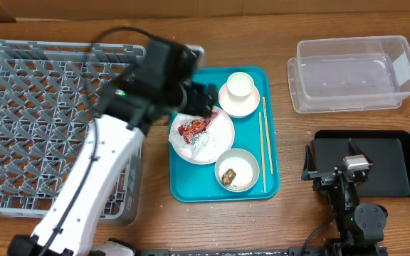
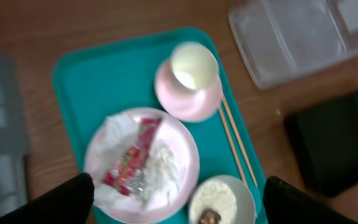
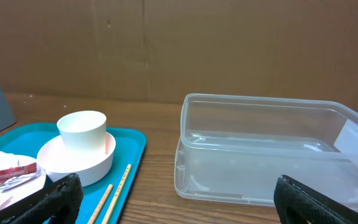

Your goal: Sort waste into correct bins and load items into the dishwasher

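Snack wrapper (image 2: 129, 165) lies on plate (image 2: 188, 160); left pincer (image 2: 179, 200) spread wide over tray (image 2: 92, 81)

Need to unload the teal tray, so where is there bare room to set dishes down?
Free: the grey rack floor beside the left arm, the clear tub, the black tray, and the wood strip between the teal tray and those bins. Crowded: the teal tray, packed with dishes and chopsticks.
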Robot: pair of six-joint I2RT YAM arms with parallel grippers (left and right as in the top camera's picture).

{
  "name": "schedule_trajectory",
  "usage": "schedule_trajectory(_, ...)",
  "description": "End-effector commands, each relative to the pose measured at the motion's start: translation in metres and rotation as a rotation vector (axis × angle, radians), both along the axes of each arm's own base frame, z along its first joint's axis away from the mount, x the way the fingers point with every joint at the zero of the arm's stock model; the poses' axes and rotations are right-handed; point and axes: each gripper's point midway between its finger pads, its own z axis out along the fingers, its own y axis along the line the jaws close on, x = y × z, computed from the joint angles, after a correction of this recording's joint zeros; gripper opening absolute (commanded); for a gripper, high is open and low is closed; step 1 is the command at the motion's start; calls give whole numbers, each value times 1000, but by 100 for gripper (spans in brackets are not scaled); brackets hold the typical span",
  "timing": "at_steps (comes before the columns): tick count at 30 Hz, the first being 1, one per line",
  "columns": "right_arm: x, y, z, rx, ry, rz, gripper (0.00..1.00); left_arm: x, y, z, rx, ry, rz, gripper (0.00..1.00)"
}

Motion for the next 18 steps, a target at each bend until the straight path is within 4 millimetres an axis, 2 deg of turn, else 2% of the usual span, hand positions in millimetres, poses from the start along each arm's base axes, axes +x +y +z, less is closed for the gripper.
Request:
schedule_trajectory(1,0,2,-2,7,-2,10,100,21,55,39,-11,-65,209,97)
schedule_trajectory(2,0,2,-2,7,-2,10,100,24,76,41,-3,-60,279,100)
schedule_trajectory(6,0,2,-2,7,-2,10,100,23,145,32,9,10,501,100)
schedule_trajectory(11,0,2,-2,7,-2,10,100,-5,229,14,-59,165,852,100)
schedule_trajectory(14,0,2,-2,7,-3,11,100,-26,264,7,-122,247,1061,100)
schedule_trajectory(17,0,3,-1,8,-5,16,100,-39,285,4,-135,274,1146,100)
schedule_trajectory(18,-1,10,0,9,-10,54,100,-42,290,3,-136,276,1161,100)
